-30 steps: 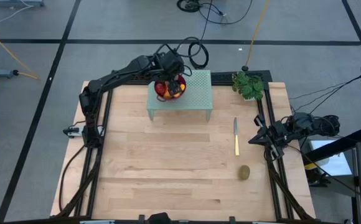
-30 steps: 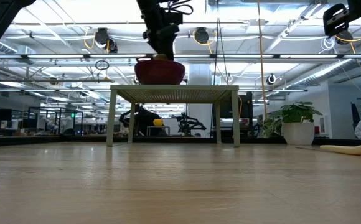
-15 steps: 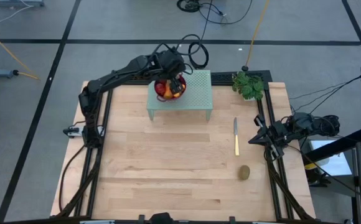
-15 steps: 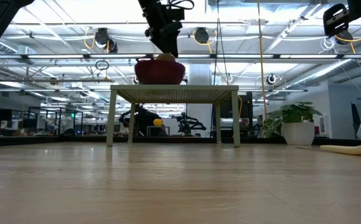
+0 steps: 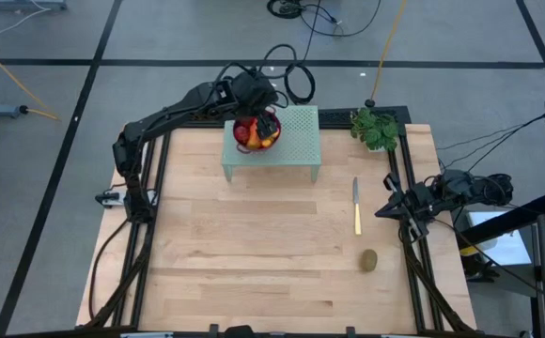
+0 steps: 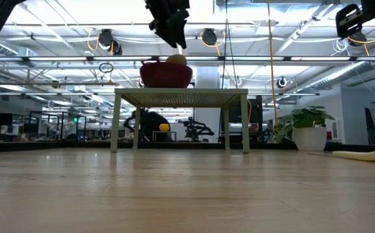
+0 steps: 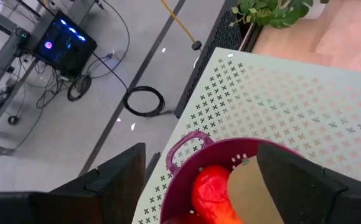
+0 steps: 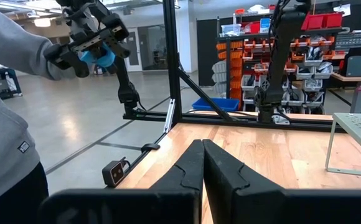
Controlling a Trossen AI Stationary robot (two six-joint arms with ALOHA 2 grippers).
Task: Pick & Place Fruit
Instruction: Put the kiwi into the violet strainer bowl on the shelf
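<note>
The fruit [image 5: 255, 134] is heaped in a purple colander bowl [image 7: 187, 144] that is set on a pale green perforated stand [image 5: 296, 141] at the far edge of the tabletop [image 5: 254, 253]. One brown-green oval fruit [image 5: 370, 260] is left on the tabletop near the right edge, just below a slim yellow-handled knife [image 5: 356, 207]. The left tool [image 6: 170, 29] is positioned directly above the bowl, its fingers spread and nothing grasped. The right tool [image 8: 202, 163] is parked at the right edge of the tabletop, clenched and empty. A potted plant [image 5: 376, 128] is located beside the stand.
</note>
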